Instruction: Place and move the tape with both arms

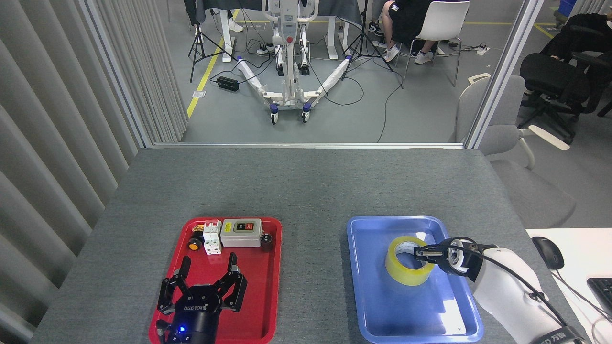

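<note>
The tape (405,261), a yellow translucent roll with a white core, lies almost flat in the blue tray (368,296), hole facing up. My right gripper (422,253) comes in from the right; its black fingers clasp the roll's right wall, one reaching into the core. My left gripper (208,270) hovers over the near half of the red tray (267,306), its fingers (232,264) spread open and holding nothing.
At the back of the red tray sit a grey switch box (241,232), white breakers (212,237), a small orange push button (194,244) and a dark part (266,239). A white desk with a mouse (547,252) adjoins the table's right edge.
</note>
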Motion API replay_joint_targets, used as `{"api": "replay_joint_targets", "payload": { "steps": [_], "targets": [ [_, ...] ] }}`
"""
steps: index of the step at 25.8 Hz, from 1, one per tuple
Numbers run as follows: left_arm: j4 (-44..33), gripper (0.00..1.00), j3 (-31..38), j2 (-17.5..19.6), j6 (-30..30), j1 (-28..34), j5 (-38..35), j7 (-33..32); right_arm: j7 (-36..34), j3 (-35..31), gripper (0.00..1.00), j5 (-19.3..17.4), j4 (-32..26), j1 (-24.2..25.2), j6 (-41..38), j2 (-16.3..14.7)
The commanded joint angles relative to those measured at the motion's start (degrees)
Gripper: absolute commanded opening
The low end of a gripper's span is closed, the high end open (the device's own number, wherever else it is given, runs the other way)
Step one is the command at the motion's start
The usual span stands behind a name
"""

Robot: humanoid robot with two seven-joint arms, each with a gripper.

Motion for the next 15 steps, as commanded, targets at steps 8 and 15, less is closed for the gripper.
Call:
{"api": "replay_joint_targets", "payload": {
  "steps": [8, 15],
  "targets": [
    [-0.17, 1.0, 0.04, 1.13, -0.21, 0.01, 0.0, -1.2, -29.72, -12.07, 0.99, 24.83, -16.73, 13.48, -4.15, -0.11],
    [-0.09, 1.0, 0.12, 1.22, -0.12, 0.01, 0.0, -0.4, -42.46, -37.29, 0.99, 32.82, -26.31, 29.13, -24.71, 10.53]
  ]
}}
